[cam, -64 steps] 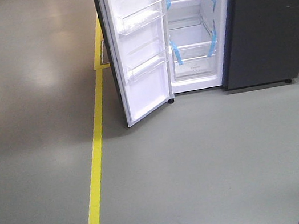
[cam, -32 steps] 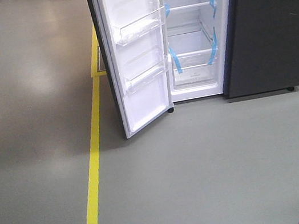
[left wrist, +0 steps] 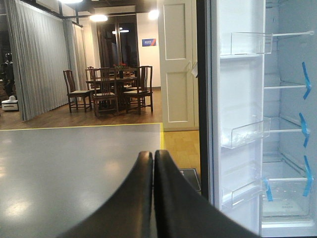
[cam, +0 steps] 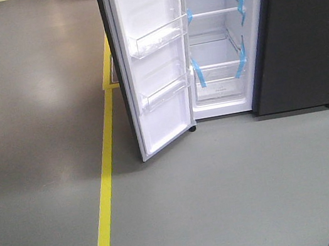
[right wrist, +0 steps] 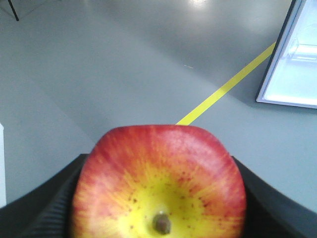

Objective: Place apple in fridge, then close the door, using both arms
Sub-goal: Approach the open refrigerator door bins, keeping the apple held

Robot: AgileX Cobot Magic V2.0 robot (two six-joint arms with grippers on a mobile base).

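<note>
Carrying the glossy red-and-yellow apple point(right wrist: 158, 183) pinched in the black right end effector point(right wrist: 158, 208), well short of the dark grey, white-lined fridge point(cam: 219, 56), the robot risks clipping the open white-lined door point(cam: 160, 98) with its clear plastic bins point(cam: 159, 38), which juts out from the fridge, and a jolt could slip the smooth fruit free. The black left end effector point(left wrist: 153, 166), pressed together on nothing, points toward that door's edge. Against a second ago, the fridge sits lower in the front view, suggesting the base has rolled closer, while the apple keeps its corner.

Red-yellow apple point(right wrist: 158, 183) held aloft, well apart from the fridge point(cam: 214, 25), its door point(cam: 155, 67) open.
</note>
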